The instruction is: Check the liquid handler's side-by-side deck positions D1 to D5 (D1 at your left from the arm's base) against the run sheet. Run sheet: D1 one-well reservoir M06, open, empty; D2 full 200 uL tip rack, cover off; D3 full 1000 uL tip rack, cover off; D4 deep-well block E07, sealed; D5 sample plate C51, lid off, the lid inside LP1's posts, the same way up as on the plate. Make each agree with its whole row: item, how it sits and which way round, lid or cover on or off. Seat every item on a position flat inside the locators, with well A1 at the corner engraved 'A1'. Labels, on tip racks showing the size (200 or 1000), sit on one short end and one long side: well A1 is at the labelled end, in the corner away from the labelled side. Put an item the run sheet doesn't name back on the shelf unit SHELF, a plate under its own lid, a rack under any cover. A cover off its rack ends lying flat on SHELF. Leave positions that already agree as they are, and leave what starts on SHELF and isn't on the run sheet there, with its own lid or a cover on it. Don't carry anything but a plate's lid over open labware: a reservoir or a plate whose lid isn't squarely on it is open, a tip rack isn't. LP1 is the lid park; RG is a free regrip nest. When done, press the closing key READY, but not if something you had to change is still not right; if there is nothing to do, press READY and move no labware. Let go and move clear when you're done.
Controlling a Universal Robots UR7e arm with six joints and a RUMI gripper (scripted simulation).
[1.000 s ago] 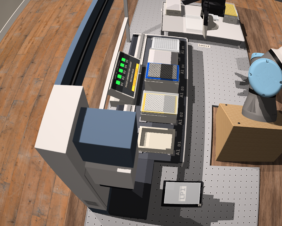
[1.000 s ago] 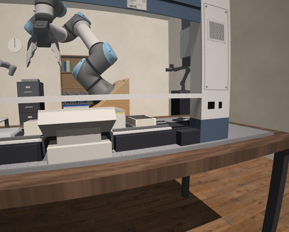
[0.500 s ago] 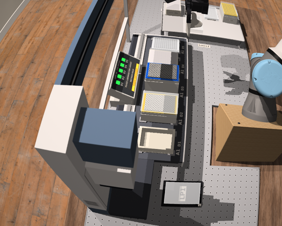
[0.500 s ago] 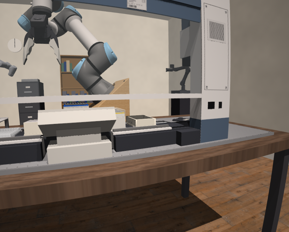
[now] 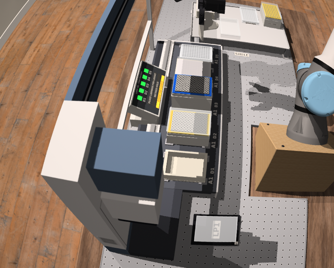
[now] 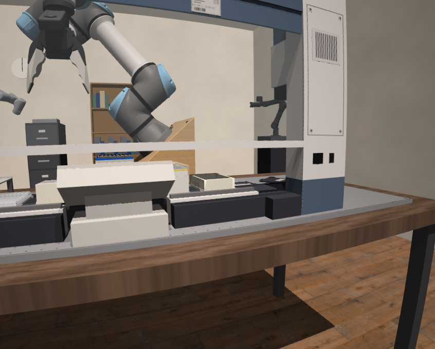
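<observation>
On the deck, the cream one-well reservoir (image 5: 184, 166) sits open at D1, the yellow-framed tip rack (image 5: 189, 121) at D2, the blue-framed tip rack (image 5: 192, 84) at D3, a pale sealed block (image 5: 190, 67) at D4 and a clear well plate (image 5: 196, 52) at D5. The grey lid park marked LP1 (image 5: 216, 228) lies near the table's (image 6: 217, 250) end. The dark two-fingered pincer (image 6: 57, 77) hangs high above the white shelf platform (image 5: 267, 38), fingers spread wide, holding nothing. A second yellow-topped rack (image 5: 271, 12) stands on that shelf.
</observation>
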